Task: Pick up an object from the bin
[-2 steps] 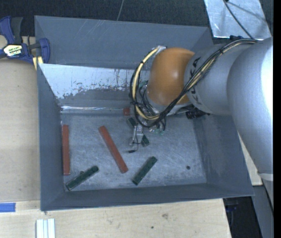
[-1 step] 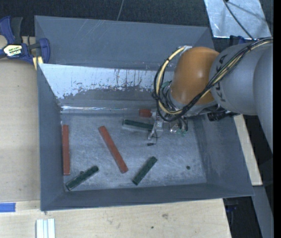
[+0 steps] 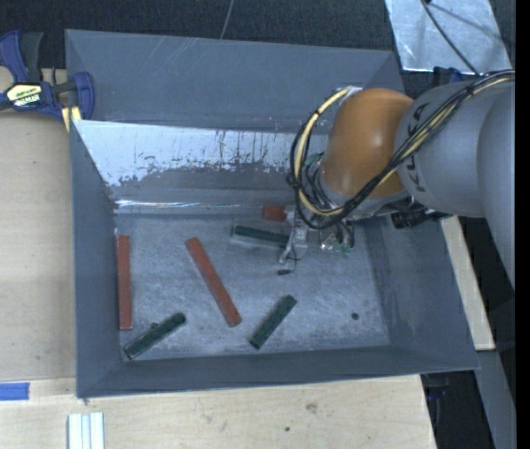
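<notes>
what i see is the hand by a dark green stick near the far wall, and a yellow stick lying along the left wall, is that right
Not quite. In the camera view the stick along the left wall is red-brown, not yellow. The rest holds: the hand is by a dark green stick near the far wall.

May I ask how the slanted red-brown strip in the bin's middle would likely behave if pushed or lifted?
The red-brown strip lies straight and flat, so probably stiff, and likelier to slide than roll. It looks thin, so likely light.
</notes>
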`<control>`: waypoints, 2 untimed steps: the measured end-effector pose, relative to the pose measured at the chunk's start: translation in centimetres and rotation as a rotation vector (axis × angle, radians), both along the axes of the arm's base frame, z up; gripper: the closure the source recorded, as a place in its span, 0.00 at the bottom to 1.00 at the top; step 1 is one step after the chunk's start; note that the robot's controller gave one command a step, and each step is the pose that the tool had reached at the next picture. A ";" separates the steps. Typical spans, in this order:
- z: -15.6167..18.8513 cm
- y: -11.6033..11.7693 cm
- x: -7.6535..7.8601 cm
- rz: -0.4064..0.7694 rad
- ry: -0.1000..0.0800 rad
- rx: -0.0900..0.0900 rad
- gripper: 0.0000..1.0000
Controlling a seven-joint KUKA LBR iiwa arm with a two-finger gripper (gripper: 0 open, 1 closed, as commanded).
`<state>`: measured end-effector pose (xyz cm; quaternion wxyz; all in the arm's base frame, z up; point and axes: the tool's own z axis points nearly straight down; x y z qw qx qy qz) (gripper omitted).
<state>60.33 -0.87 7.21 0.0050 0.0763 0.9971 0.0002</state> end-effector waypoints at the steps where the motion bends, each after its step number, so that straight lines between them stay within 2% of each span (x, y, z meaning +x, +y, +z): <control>1: 10.4 2.4 2.5 -0.072 0.007 0.001 1.00; 2: 10.4 2.4 2.5 -0.072 0.007 0.001 1.00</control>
